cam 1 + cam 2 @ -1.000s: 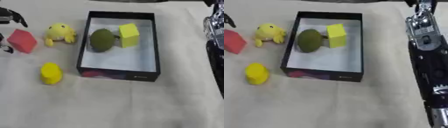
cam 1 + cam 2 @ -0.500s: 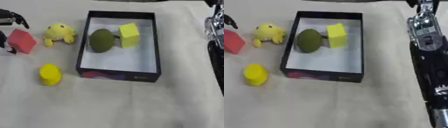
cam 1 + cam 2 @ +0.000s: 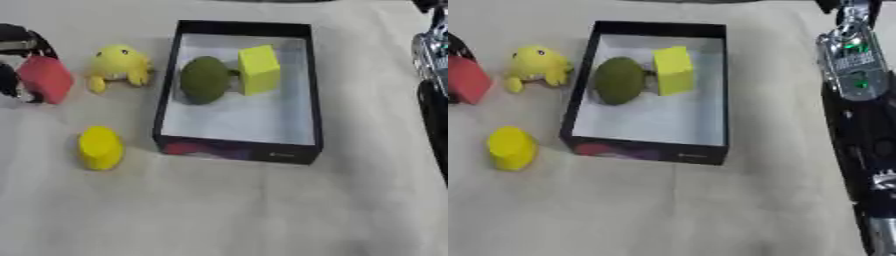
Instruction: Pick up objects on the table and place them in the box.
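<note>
Red soft block (image 3: 45, 80) sits at the table's 9 o'clock edge, with the black left hand (image 3: 17, 55) on it: dark fingers curl over its top and down its outer side, so the hand looks closed round the block. Block seems to rest on the cloth. At 3 o'clock from it, just beside, a yellow plush creature with small feet (image 3: 118, 65). At 6 o'clock from the plush, well apart, a yellow rounded lump (image 3: 100, 147) lies alone. Black rectangular box with pale floor (image 3: 296, 120) stands near the plush, at its 3 o'clock. Inside, toward 12 o'clock, a dark green oval object (image 3: 205, 79) touches a yellow cube (image 3: 259, 69) on its right. Beige cloth-covered table (image 3: 219, 210). Right arm (image 3: 859, 100) runs down the 3 o'clock edge; its hand is visible at the upper end.
</note>
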